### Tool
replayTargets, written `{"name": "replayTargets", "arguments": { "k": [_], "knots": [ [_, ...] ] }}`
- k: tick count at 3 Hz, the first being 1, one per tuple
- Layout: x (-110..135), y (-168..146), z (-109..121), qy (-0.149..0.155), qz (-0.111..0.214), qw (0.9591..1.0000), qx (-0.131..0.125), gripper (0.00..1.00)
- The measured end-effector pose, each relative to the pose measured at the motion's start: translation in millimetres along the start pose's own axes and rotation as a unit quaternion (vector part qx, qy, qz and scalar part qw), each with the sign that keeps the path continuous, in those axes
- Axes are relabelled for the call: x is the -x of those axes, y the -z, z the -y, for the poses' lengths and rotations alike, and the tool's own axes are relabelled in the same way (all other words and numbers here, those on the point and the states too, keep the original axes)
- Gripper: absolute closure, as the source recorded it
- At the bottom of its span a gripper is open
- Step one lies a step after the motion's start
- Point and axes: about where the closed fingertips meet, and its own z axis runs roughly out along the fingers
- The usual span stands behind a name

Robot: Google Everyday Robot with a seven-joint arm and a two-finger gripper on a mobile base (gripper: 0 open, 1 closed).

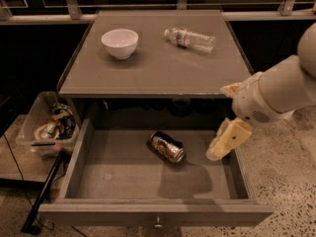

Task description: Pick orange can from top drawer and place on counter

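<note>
camera view shows the top drawer (89, 181) standing open below the counter (163, 73). the orange can (168, 147) lies on its side near the middle of the drawer floor, its silver end pointing toward 4 o'clock. the gripper (218, 122) hangs at 3 o'clock from the can, by the drawer's right wall, spread wide and holding nothing. on the counter, a white bowl (120, 42) sits at 10 o'clock and a clear plastic water bottle (190, 38) lies at 1 o'clock.
</note>
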Motion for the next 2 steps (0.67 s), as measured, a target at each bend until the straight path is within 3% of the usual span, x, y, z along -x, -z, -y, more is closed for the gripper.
{"name": "replayTargets", "arguments": {
  "k": [2],
  "knots": [
    [-3.4,-85.6,3.0,-0.016,0.040,0.9985,0.033,0.00]
  ]
}}
